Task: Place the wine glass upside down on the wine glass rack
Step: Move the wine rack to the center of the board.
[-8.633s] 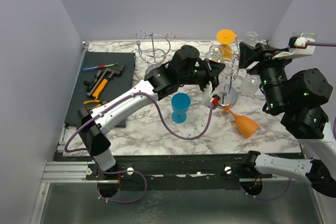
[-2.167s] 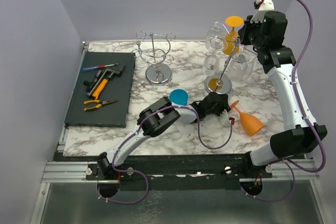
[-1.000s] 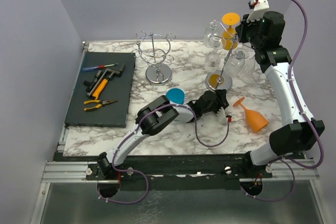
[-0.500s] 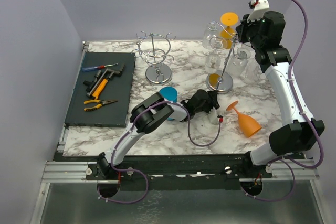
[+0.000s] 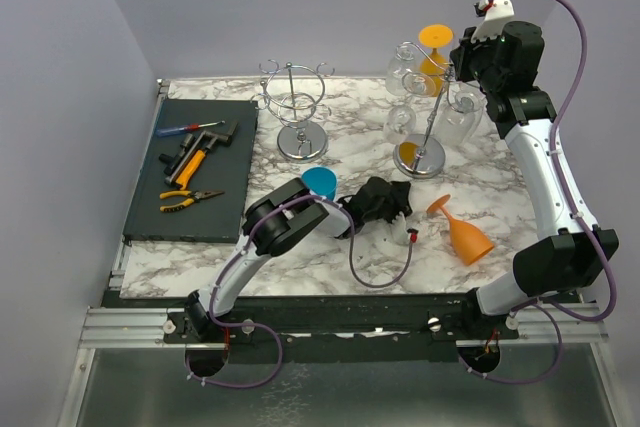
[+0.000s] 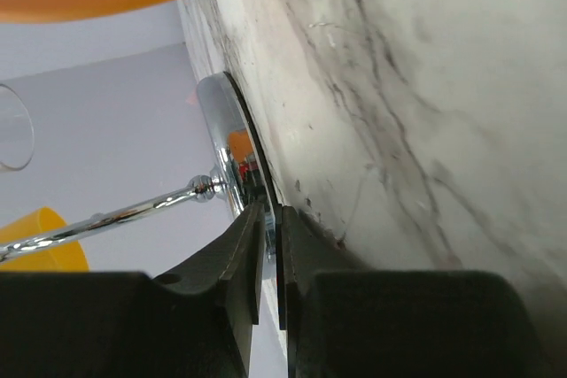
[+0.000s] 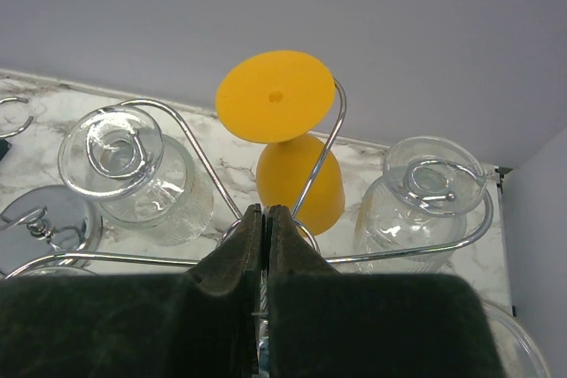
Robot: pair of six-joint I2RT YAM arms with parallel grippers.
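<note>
Wine glass (image 5: 462,232): smooth orange cone, lying on its side on the marble worktop (image 5: 450,277), toward the right edge.
Left claw (image 6: 269,212): only the wrist view shows the fingers nearly together, empty.
Right claw (image 7: 265,212): pinched together above the chrome wire rack (image 5: 420,158).

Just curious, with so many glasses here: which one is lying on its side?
The orange glass on the marble table, front right. The other orange glass and the clear glasses hang upside down on the rack.

Bright even light; soft shadows; left wrist view foreground blurred.
</note>
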